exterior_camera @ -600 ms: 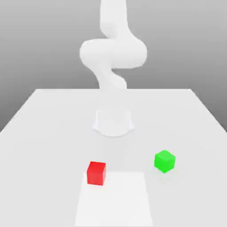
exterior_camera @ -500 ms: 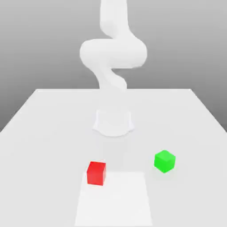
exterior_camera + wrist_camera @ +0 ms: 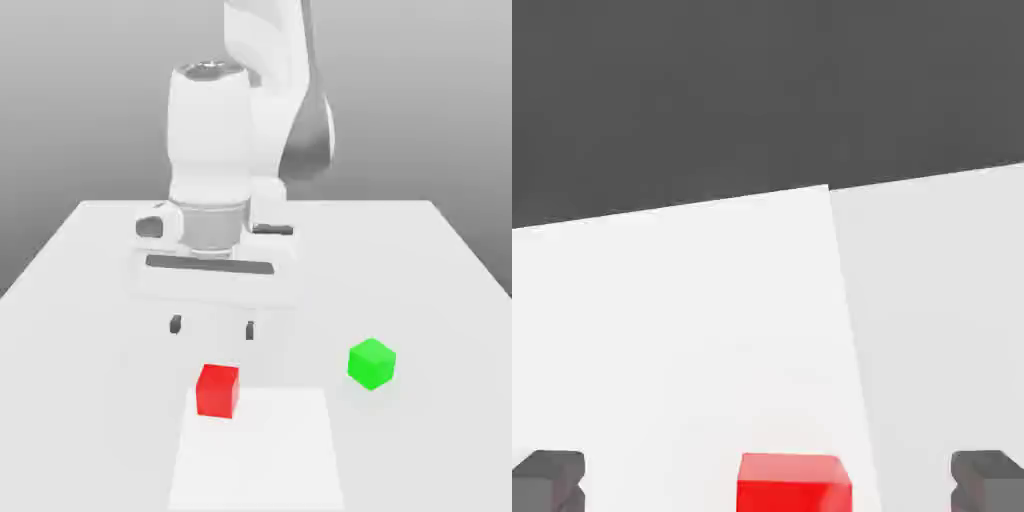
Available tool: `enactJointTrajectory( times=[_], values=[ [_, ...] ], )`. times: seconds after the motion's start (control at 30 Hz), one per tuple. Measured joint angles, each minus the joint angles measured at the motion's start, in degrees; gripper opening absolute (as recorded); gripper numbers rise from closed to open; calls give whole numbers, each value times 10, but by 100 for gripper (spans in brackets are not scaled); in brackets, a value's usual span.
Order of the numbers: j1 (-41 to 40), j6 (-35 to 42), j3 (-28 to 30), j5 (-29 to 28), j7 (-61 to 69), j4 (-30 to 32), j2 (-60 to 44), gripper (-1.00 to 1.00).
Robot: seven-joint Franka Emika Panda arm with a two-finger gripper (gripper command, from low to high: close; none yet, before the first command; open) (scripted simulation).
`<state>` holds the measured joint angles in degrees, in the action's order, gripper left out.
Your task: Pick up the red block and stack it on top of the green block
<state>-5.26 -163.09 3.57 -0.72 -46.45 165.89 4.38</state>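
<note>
The red block (image 3: 218, 389) rests on the white table near the front, a little to the exterior view's left of centre. Its top face also appears in the hand view (image 3: 791, 483) between the two dark fingertips (image 3: 550, 478). My gripper (image 3: 212, 326) hangs open above and just behind the red block, fingers spread wide, holding nothing. The green block (image 3: 372, 363) sits on the table to the exterior view's right of the red one, well apart from it and from the gripper.
The white table (image 3: 90, 300) stretches back to a far edge. A brighter white rectangular patch (image 3: 260, 450) lies at the front, its corner under the red block. The arm's body (image 3: 250, 130) rises behind the gripper.
The arm has swung forward and down: the hand, earlier out of sight, now hangs low above the red block. Both blocks stay where they were.
</note>
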Motion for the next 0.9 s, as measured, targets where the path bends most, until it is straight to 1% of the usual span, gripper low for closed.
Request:
enactJointTrajectory(
  times=[0.2,0.23,0.47,0.7,0.77,0.9],
  values=[
    [-17,-117,-22,30,22,-8,-140,0],
    [-20,-126,-25,32,23,-9,-151,-100],
    [-21,-124,-26,29,21,-9,-149,-100],
    [-20,-11,-17,4,3,10,-16,-100],
    [0,14,-27,8,18,16,14,-100],
    [77,42,-64,32,82,27,54,-100]
  ],
)
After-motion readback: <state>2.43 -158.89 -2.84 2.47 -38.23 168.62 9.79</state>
